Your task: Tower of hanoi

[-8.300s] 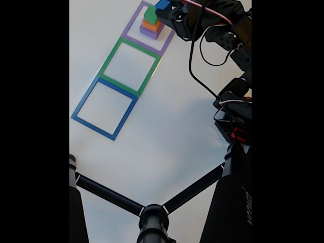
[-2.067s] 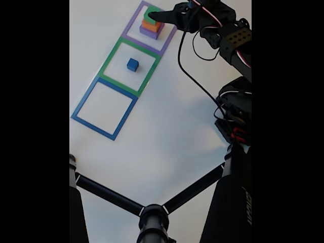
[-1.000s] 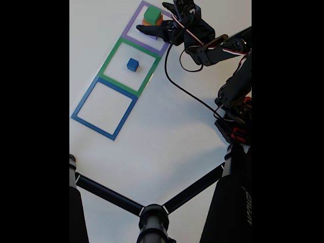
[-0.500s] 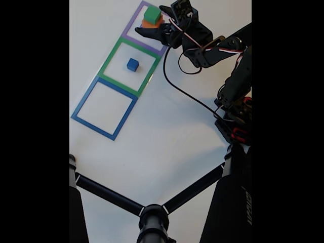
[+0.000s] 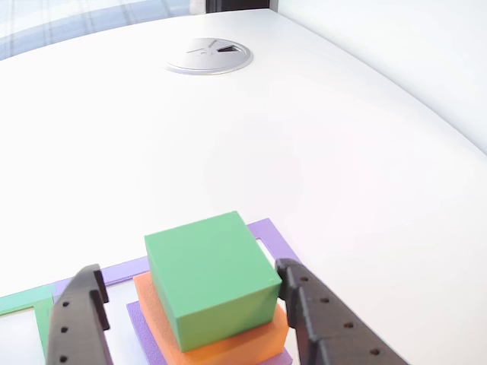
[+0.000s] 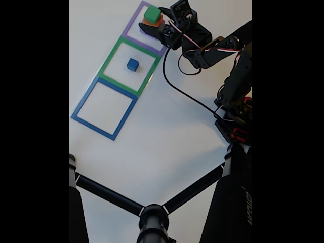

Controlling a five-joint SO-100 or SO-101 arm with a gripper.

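Observation:
A green cube (image 5: 209, 277) sits on top of an orange block (image 5: 228, 346), which rests on a purple block (image 5: 144, 334). In the fixed view this stack (image 6: 151, 13) stands inside the purple square frame (image 6: 132, 20) at the top. My gripper (image 5: 188, 274) is open, one black finger on each side of the green cube; the right finger (image 5: 319, 312) is close to its face, and the left finger (image 5: 76, 315) is a little apart. In the fixed view the gripper (image 6: 151, 19) reaches in from the right. A small blue cube (image 6: 132, 64) lies in the green square frame (image 6: 110, 57).
A blue square frame (image 6: 85, 97) with nothing in it lies below the green one. The arm's base and a black cable (image 6: 187, 91) are at the right. Black stand bars (image 6: 147, 212) cross the bottom. A round table grommet (image 5: 209, 55) lies far beyond the stack.
The blue cube, earlier held above the stack, now lies in the green square. Over the last second the gripper has moved toward the stack, bringing its fingers to both sides of the green cube.

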